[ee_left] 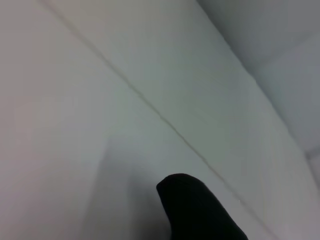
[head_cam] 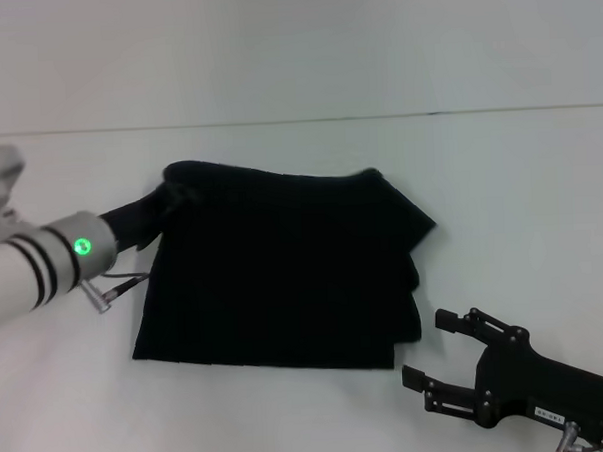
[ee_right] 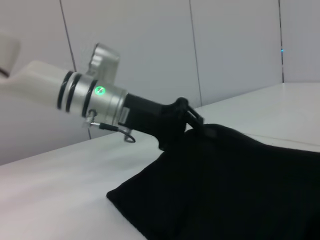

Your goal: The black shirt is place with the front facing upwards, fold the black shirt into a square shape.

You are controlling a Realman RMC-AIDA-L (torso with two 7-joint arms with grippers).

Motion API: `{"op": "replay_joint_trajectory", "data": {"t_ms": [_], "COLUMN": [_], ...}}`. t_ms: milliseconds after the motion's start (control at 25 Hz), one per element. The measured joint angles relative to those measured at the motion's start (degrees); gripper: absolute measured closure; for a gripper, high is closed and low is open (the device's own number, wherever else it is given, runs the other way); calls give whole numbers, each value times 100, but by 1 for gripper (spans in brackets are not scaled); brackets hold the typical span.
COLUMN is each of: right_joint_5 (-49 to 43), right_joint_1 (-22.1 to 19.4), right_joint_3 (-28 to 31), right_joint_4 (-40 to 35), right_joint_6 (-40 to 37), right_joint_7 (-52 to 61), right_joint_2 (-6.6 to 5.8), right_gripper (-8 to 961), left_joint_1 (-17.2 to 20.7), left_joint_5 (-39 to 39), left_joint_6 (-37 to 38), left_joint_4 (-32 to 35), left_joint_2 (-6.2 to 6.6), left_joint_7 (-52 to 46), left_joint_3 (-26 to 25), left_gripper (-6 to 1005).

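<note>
Right gripper [head_cam: 434, 352]: nearest, fingers spread wide, empty, just off the shirt's near right corner. Black shirt [head_cam: 284, 282]: folded into a rough rectangle, mid-table [head_cam: 520, 176]. Left gripper [head_cam: 170, 204]: at the shirt's far left corner; fingers closed on it.

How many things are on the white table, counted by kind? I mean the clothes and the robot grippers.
Black shirt, folded: 1
Grippers: 2, the left gripper at the shirt's far left corner, and the right gripper open just off its near right corner
Total: 3, all lying on or over the white table
</note>
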Motion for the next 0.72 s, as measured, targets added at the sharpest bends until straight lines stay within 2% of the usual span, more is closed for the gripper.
{"op": "replay_joint_trajectory", "data": {"t_ms": [200,400,720], "right_joint_5": [0,0,-1], "right_joint_1": [29,54,83], "right_joint_3": [6,15,24], "right_joint_4": [-16,-19,-19], "right_joint_6": [-2,1,10], "right_joint_7": [0,0,0], "right_joint_2": [0,0,4], "right_gripper": [27,27,26], "left_joint_1": [291,395,396], "left_joint_5": [-662,-1155,-1270], "left_joint_6": [51,195,575], "left_joint_4": [-67,-251,-264], "left_joint_2": [-112,-120,-90], "left_joint_7": [167,312,578], "left_joint_3": [-156,-164,-165], "left_gripper": [907,908,899]}}
